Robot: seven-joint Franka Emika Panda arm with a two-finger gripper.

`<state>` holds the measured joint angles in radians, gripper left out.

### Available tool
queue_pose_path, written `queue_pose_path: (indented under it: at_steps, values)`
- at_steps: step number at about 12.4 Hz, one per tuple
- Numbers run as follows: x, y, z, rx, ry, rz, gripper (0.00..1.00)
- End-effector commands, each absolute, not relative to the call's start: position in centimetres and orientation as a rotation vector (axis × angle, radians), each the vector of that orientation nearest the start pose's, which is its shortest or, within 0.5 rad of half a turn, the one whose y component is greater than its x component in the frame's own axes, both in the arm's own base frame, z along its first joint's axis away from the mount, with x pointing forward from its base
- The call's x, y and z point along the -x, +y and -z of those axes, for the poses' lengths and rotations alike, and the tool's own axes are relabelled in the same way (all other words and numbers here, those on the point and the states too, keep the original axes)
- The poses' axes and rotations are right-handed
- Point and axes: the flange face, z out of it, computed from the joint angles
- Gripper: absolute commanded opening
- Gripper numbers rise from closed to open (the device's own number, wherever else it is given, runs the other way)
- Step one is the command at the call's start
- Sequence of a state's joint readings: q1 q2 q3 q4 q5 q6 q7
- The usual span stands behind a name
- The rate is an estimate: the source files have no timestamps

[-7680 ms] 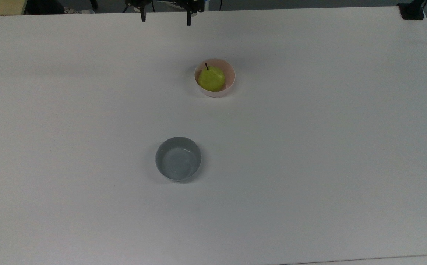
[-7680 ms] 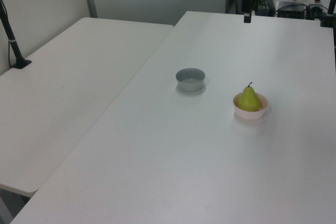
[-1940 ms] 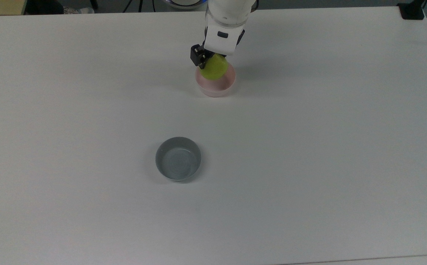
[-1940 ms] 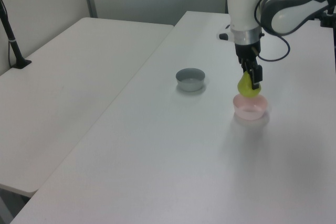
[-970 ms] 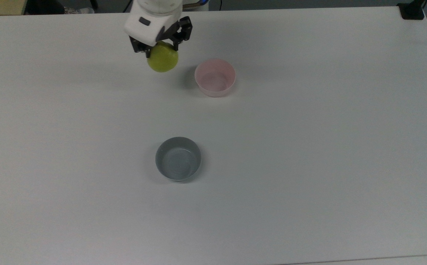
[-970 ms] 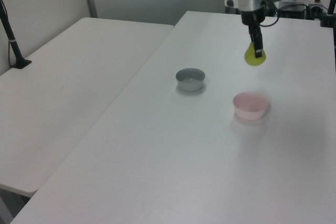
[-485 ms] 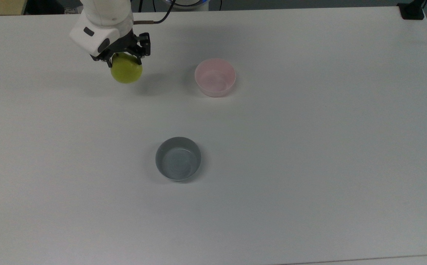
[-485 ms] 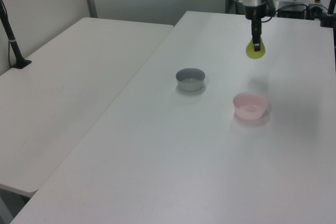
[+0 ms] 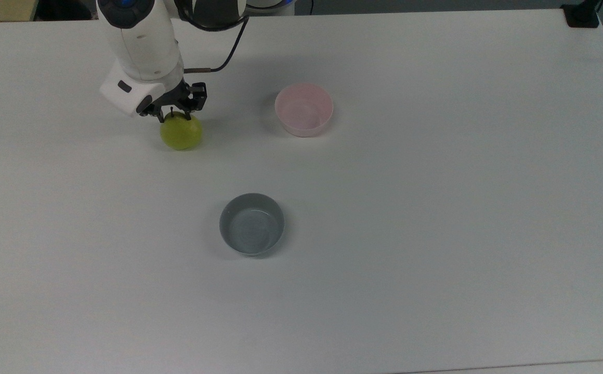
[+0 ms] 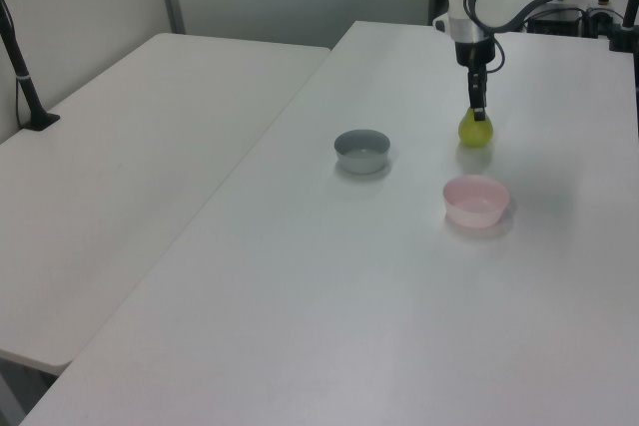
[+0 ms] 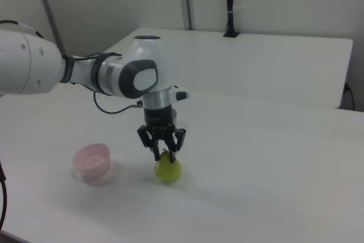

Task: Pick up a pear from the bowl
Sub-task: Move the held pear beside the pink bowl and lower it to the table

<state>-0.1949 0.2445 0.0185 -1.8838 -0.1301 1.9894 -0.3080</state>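
On the white counter, well to the top view's left of the empty pink bowl, sits the pear. Directly above it the gripper pinches its narrow top. Nearer the camera stands a grey bowl, apart from both.

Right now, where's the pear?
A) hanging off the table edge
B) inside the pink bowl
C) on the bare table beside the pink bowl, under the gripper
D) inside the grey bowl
C: the pear sits on the white table to the top view's left of the pink bowl, which holds nothing, with the gripper right at its top; the grey bowl holds nothing too.
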Motion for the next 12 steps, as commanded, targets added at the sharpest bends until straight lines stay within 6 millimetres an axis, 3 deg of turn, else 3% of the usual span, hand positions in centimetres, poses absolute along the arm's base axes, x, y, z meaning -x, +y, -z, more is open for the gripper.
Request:
queue_pose_path:
  at_steps: [1, 3, 4, 5, 6, 9, 12]
  values:
    - [-59.4, -11.3, -35.0, 3.208, -0.288, -0.269, 0.41]
    - [-59.3, -11.5, -35.3, 3.219, -0.276, -0.273, 0.43]
    - [-59.2, -11.5, -35.7, 3.22, -0.275, -0.273, 0.54]
    - [-59.0, -11.5, -36.2, 3.221, -0.27, -0.276, 0.8]
    - [-58.8, -11.4, -36.9, 3.221, -0.269, -0.283, 1.0]
    - [-58.3, -10.7, -41.5, 3.234, -0.261, -0.238, 1.0]
    - [-59.7, -7.9, -46.8, 3.24, -0.241, -0.22, 1.0]
